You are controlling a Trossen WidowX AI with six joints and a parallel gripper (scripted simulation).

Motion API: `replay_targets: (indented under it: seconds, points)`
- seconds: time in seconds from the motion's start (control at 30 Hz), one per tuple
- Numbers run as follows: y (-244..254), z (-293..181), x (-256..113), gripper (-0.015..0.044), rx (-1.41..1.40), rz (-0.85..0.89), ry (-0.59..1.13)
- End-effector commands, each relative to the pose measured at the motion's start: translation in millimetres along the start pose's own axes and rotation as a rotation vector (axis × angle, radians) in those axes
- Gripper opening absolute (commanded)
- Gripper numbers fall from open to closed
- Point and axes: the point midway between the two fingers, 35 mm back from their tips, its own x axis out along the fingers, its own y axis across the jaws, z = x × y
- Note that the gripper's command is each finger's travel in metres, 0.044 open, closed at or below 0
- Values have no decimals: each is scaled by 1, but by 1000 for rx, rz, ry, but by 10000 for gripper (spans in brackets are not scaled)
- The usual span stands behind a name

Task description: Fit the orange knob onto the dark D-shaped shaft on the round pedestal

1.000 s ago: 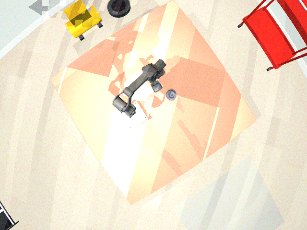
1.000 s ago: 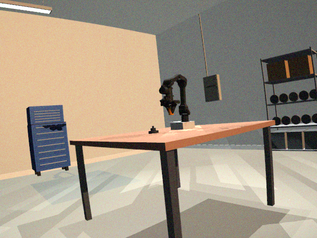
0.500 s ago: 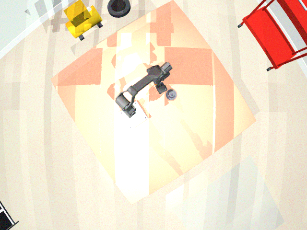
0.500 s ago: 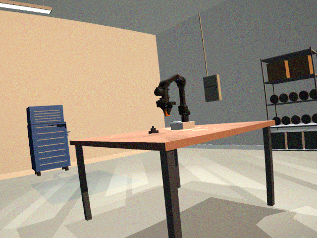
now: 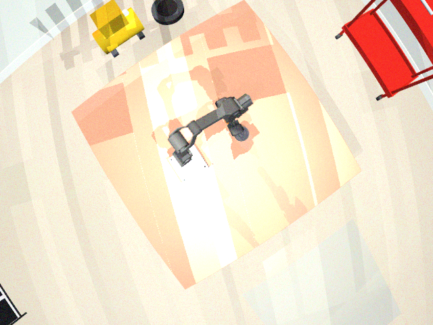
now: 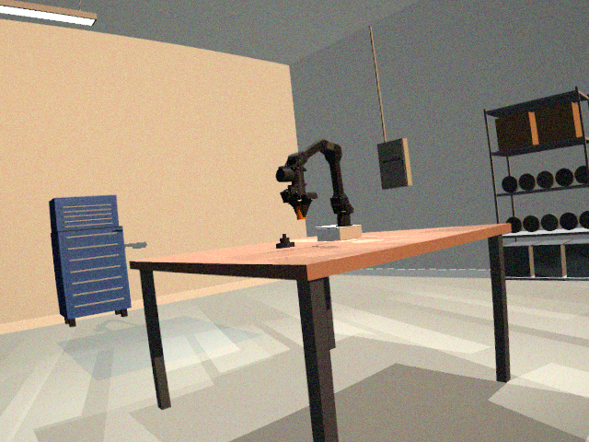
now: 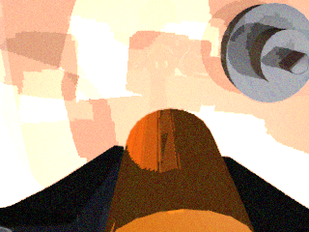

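Note:
The orange knob (image 6: pixel 301 214) (image 7: pixel 181 193) is held upright between the fingers of my gripper (image 6: pixel 300 207) (image 7: pixel 171 160), well above the table. The gripper is shut on it. The round pedestal (image 6: pixel 285 245) (image 7: pixel 239 72) (image 5: pixel 243 134) stands on the table. In the exterior view it is below and left of the knob; in the wrist view it is at the upper right, apart from the knob. The dark shaft (image 6: pixel 284 236) (image 7: pixel 298 64) rises from its middle. The gripper partly covers the pedestal in the top view. The knob's hole cannot be made out, but the shaft's flat side can in the wrist view.
The arm stands on a white base block (image 5: pixel 195 168) (image 6: pixel 328 233) on the wooden table (image 5: pixel 279 157) (image 6: pixel 404 242). Strong light patches and shadows cross the table top. A red cart (image 5: pixel 381 52), a yellow machine (image 5: pixel 118 29) and a blue cabinet (image 6: pixel 92 271) stand away from the table.

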Motion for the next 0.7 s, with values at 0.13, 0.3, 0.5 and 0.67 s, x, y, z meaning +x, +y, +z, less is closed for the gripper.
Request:
replay_targets:
  seconds: [0.13, 0.3, 0.5, 0.67]
  points:
    - [-22, 15, 6, 0, -5, -5, -8]
    - [-35, 23, 11, 0, -8, -5, -7]
    - [-51, 30, 17, 0, -11, -6, -6]
    - [-65, 36, 22, 0, -14, -6, -5]
